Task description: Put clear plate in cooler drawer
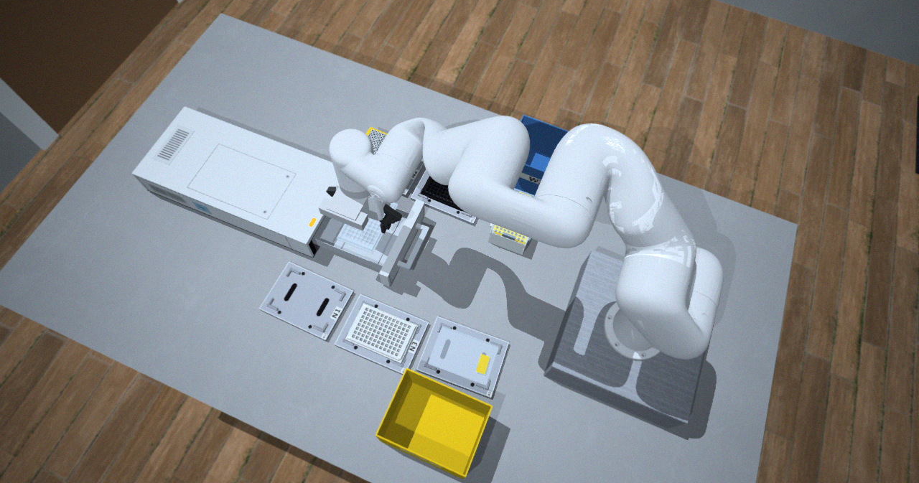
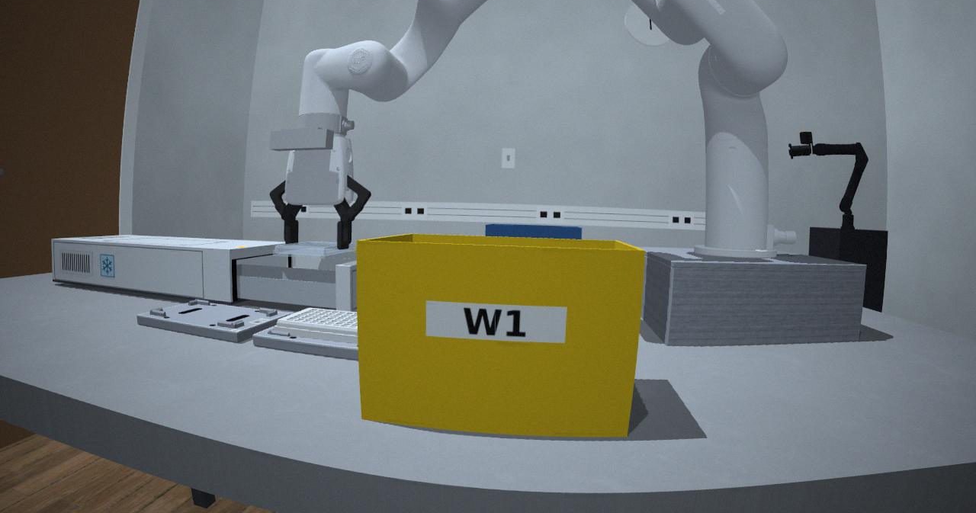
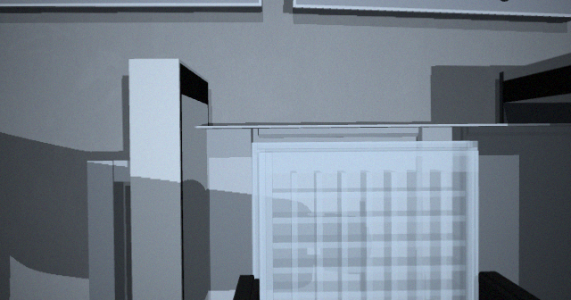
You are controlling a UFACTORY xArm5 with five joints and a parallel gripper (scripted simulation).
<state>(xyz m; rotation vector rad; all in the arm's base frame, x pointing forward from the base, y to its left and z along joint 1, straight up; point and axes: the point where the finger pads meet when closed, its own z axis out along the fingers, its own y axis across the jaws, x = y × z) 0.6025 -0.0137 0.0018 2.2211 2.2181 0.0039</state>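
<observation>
My gripper [image 2: 319,242] is shut on the clear plate [image 1: 357,236], which has no lid. The plate hangs low over the open drawer [image 1: 372,242] of the white cooler CD [image 1: 231,181], level with the cooler's top in the exterior view [image 2: 315,249]. In the wrist view the clear plate [image 3: 368,221] fills the lower middle, with the drawer's front panel [image 3: 156,179] to its left. The cooler's orange lamp [image 1: 312,222] is lit. Work nest N1 [image 1: 306,298] is empty.
A white well plate [image 1: 381,333] sits on nest N3. A third nest [image 1: 464,354] holds a flat lid with a yellow tag. The yellow bin W1 [image 1: 434,421] stands at the front edge. A black plate [image 1: 443,194], a yellow tip box [image 1: 509,235] and a blue bin [image 1: 538,152] lie behind the arm.
</observation>
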